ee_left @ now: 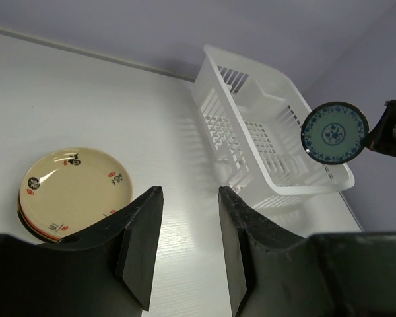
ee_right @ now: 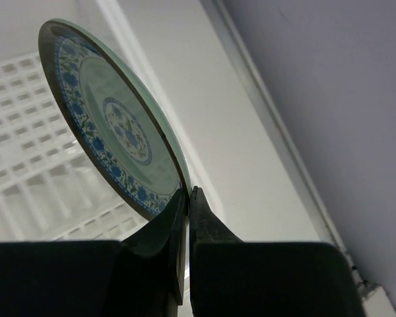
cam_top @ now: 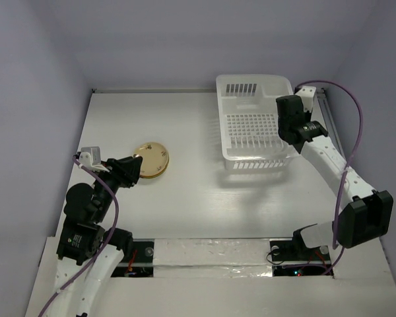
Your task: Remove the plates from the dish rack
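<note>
The white dish rack [cam_top: 219,119] stands at the back right, and no plates show inside it. My right gripper [ee_right: 188,191] is shut on the lower rim of a light blue plate [ee_right: 112,132] with a blue flower pattern. It holds the plate on edge above the rack's right side [ee_left: 334,133]. In the top view the gripper [cam_top: 289,122] hides this plate. A stack of plates [cam_top: 153,158] lies on the table at the left, with a yellow patterned plate [ee_left: 69,188] on top. My left gripper [ee_left: 190,189] is open and holds nothing, just left of that stack.
A back wall and side walls enclose the white table [cam_top: 191,198]. A metal rail [cam_top: 329,112] runs along the table's right edge beside the rack. The purple cable [cam_top: 356,132] of the right arm loops above that edge.
</note>
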